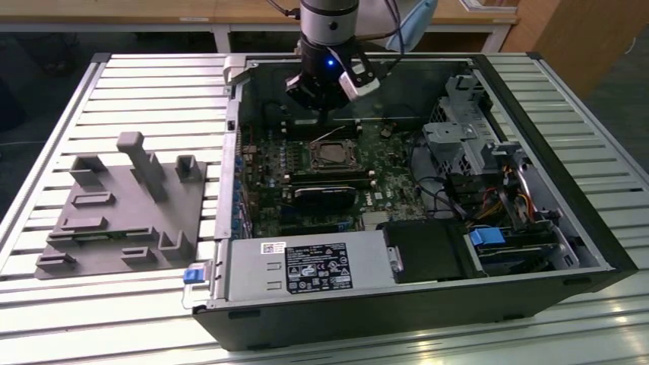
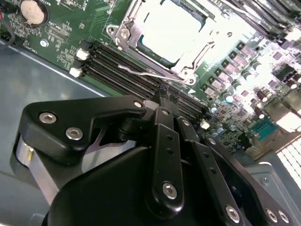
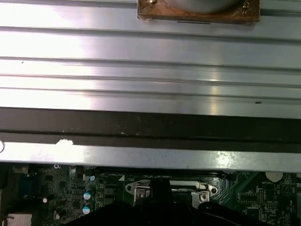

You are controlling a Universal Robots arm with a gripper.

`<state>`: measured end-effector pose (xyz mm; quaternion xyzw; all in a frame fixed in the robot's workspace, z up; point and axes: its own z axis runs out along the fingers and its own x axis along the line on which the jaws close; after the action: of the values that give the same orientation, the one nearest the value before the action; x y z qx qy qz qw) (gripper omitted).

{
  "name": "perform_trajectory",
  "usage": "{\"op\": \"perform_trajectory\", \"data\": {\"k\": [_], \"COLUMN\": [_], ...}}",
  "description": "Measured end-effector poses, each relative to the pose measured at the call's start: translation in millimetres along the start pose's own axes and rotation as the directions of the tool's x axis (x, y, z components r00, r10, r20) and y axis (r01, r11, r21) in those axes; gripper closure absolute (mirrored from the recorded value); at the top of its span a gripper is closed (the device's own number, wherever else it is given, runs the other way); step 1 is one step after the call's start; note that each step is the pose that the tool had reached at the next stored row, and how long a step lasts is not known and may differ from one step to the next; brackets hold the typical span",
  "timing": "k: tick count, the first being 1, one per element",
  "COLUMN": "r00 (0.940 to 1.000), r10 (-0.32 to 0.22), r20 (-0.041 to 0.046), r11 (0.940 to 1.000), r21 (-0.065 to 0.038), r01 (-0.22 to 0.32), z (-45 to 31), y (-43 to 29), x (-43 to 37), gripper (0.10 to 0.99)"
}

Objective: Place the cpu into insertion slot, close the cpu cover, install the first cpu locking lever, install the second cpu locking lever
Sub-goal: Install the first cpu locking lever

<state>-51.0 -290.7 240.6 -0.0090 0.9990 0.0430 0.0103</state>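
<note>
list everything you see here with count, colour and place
table: 1, silvery slats, under everything
case: 1, black, open, on the table
jig: 1, grey, on the table, at the exterior view's left of the case
board: 1, green, inside the case
slot: 1, dark, metal rim, mid board
cpu: 1, pale silvery, in the slot
cover: 1, silvery frame, around the cpu
lever: 1, thin silvery wire, beside the cover
memory slots: several, black, beside the slot
power supply: 1, silvery, in the case
cables: several, mixed colours, the case's exterior-view right
gripper: 1, black, shut, tips by the lever
</note>
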Motion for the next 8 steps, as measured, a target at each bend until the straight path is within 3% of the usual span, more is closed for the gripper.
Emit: {"op": "perform_trajectory", "data": {"k": [8], "r00": [1.0], "r10": [-0.007], "r20": [-0.0005], "r11": [1.0], "r21": [0.0], "r01": [0.007], "z": [7.5], "y": [-0.8], "x": [-8.5], "gripper": [0.969]}}
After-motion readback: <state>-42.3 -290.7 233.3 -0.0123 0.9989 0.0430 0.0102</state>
